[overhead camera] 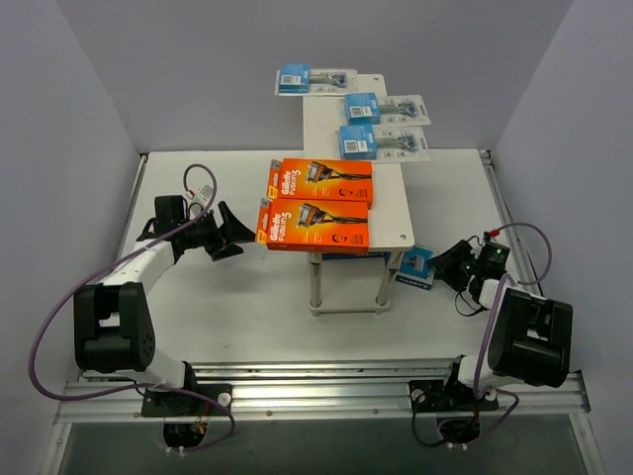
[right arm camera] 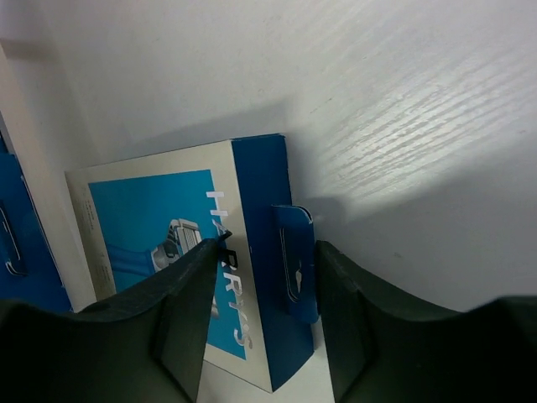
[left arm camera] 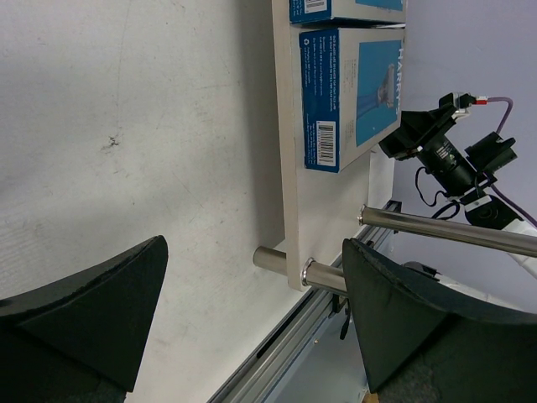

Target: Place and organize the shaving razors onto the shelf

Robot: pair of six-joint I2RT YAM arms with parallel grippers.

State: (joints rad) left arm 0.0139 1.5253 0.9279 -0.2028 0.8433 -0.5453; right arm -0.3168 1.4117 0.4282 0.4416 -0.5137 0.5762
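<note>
The shelf (overhead camera: pixel 391 198) carries three blue-card blister packs (overhead camera: pixel 384 142) at the back and two orange razor boxes (overhead camera: pixel 312 226) at the front. A blue-and-white razor box (left arm camera: pixel 348 92) lies on its lower tier (left arm camera: pixel 294 168). Another blue-and-white box (right arm camera: pixel 252 277) stands tilted on the table right of the shelf (overhead camera: pixel 413 265). My right gripper (right arm camera: pixel 268 243) straddles its top edge, one finger over the front face, the other against the hang tab; whether it pinches is unclear. My left gripper (overhead camera: pixel 237 234) hangs open and empty left of the orange boxes.
Metal shelf legs (left arm camera: pixel 336 277) stand just ahead of my left gripper (left arm camera: pixel 252 252). A metal rail (overhead camera: pixel 316 381) runs along the table's near edge. Grey walls close in the left, right and back sides.
</note>
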